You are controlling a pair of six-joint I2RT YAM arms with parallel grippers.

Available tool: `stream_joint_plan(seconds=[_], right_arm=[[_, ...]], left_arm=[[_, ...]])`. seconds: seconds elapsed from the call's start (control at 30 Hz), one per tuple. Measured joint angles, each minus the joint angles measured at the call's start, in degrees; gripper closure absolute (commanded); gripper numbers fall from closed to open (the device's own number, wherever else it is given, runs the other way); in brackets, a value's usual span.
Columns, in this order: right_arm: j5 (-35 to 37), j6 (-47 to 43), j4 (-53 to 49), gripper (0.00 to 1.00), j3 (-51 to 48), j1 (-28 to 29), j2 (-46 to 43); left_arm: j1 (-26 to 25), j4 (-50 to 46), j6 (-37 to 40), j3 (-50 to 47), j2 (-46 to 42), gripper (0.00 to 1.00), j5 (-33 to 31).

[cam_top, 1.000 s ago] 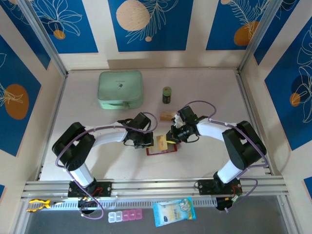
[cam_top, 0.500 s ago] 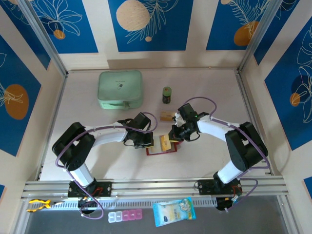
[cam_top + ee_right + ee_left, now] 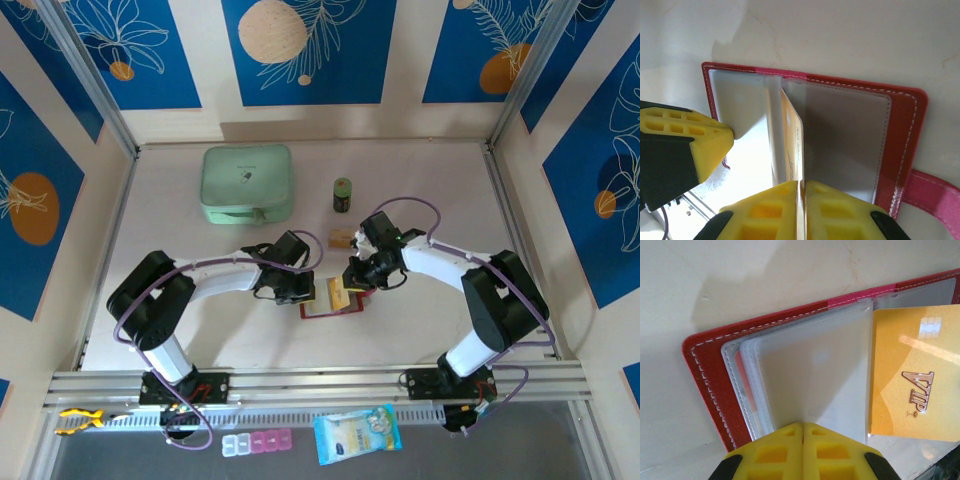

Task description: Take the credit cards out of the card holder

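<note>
Pale surface [image 3: 420,190] inside a blue-and-cream panelled enclosure; a mint-green zip case [image 3: 247,184] is noted at the back, well apart from the work.

Object: the small dark-red leather-look card holder [image 3: 322,310] is laid open on the surface between the two arms, its clear plastic sleeves [image 3: 810,365] fanned upward.

Change over the last second: the right fingers [image 3: 352,283] are raised slightly and turned a little. The yellow-orange plastic "VIP" card [image 3: 340,293], flat against the holder a second ago, is now tipped up and drawn towards the right arm. The left fingers [image 3: 306,292] are not seen to move.

Grip states:
- The right fingers [image 3: 785,200] are slightly open around the lower edge of the yellow-orange card [image 3: 790,145], which is seen edge-on between two sleeves.
- The left fingers [image 3: 790,440] are fully closed, with their tips at the sleeve stack on the left page. Whether a sleeve is pinched or only pressed down cannot be told.

Card position: in the left wrist view the card [image 3: 905,385] is exposed beside the sleeves with its chip uncovered. How much of it is left in a pocket is hidden.

Reading: extraction of the first card is judged to be under way but not finished, with the holder [image 3: 902,125] braced by the left arm. A reddish tint [image 3: 743,390] is seen through the left sleeves, so at least one more card is judged to be left inside.
</note>
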Motion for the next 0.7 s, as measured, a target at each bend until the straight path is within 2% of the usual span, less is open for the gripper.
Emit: stream_joint_plan(seconds=[0.27,0.7], right_arm=[[0.0,1.9,0.0,0.85,0.0,1.7,0.0],[0.1,2.6,-0.1,0.95,0.2,1.9,-0.4]], left_arm=[[0.0,0.0,0.0,0.0,0.0,0.98,0.0],[0.0,0.0,0.0,0.0,0.0,0.96,0.0]])
